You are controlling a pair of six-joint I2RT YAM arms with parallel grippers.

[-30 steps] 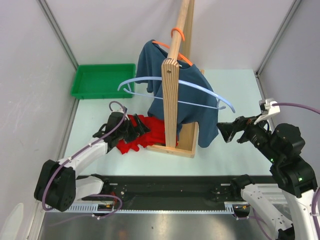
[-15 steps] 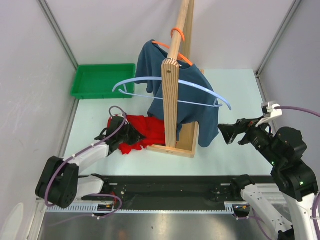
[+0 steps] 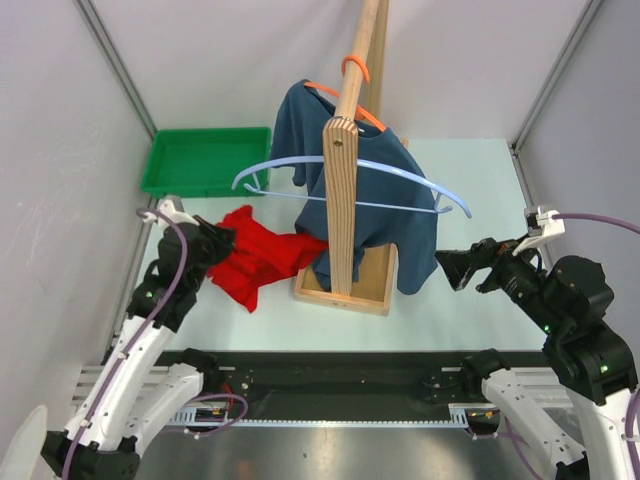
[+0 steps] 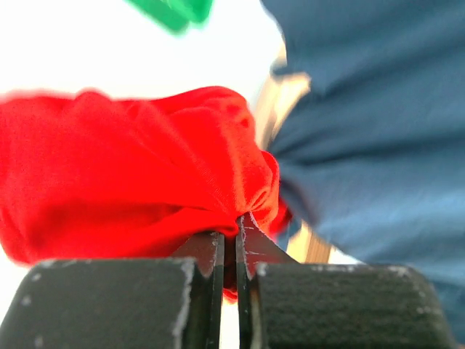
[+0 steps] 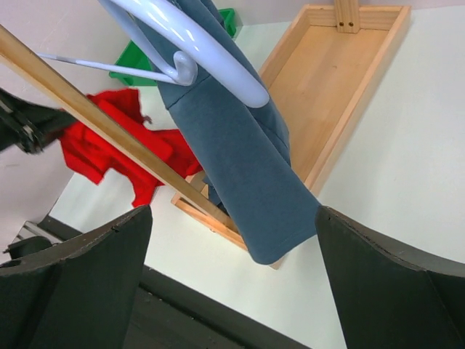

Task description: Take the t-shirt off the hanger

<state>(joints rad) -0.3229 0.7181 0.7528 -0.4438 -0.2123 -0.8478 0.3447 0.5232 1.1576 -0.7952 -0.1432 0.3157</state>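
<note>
Here, left of the wooden rack point(image 3: 342, 200), the left gripper point(image 4: 231, 233) is clamped tight on a bunched fold of the red t-shirt point(image 3: 262, 260). Its long axis runs crosswise from the jaws to the rack's base, where a drag could snag it. A blue t-shirt point(image 3: 400, 230) hangs on the rack. To the rack's right, the right gripper point(image 3: 452, 268) gapes wide, empty.

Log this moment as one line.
left end effector: shut on red t-shirt | right end effector: open, beside blue t-shirt | blue t-shirt: on orange hanger
</note>
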